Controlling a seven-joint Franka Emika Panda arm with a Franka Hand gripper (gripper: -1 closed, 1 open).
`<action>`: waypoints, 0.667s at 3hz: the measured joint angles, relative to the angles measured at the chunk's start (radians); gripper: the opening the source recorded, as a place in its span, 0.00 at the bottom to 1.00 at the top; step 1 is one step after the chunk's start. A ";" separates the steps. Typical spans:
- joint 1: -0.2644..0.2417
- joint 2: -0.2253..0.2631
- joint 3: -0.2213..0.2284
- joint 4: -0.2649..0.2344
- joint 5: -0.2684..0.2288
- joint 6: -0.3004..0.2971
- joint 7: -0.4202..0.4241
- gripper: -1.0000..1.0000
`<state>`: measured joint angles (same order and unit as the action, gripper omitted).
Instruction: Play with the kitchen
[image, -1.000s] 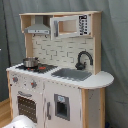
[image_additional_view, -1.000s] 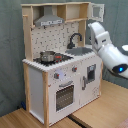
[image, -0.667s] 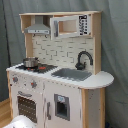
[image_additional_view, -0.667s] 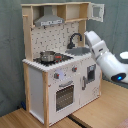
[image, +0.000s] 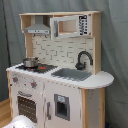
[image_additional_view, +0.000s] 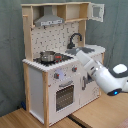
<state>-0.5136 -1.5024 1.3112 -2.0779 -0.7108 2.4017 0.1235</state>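
Barely begun: kitchen (image: 57, 75) upright on the wooden tables, oven door closed, pot (image_additional_view: 48, 56) on the stovetop, arm (image_additional_view: 102, 75) reaching toward its front, claw hidden, state impossible to tell.

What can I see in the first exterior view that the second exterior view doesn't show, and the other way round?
Only the first exterior view shows the kitchen's microwave front face-on and the grey sink basin from above. Only the second exterior view clearly shows the robot arm reaching across the lower cabinet, and the upper door swung open. Both exterior views share the toy kitchen, its pot on the stovetop, the black faucet, the range hood and the windowed oven door.
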 joint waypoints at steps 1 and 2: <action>0.001 0.005 0.060 -0.012 -0.012 0.017 -0.087 1.00; 0.011 0.005 0.093 -0.060 -0.012 0.060 -0.181 1.00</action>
<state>-0.5027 -1.4969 1.4045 -2.1376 -0.7231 2.4620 -0.0573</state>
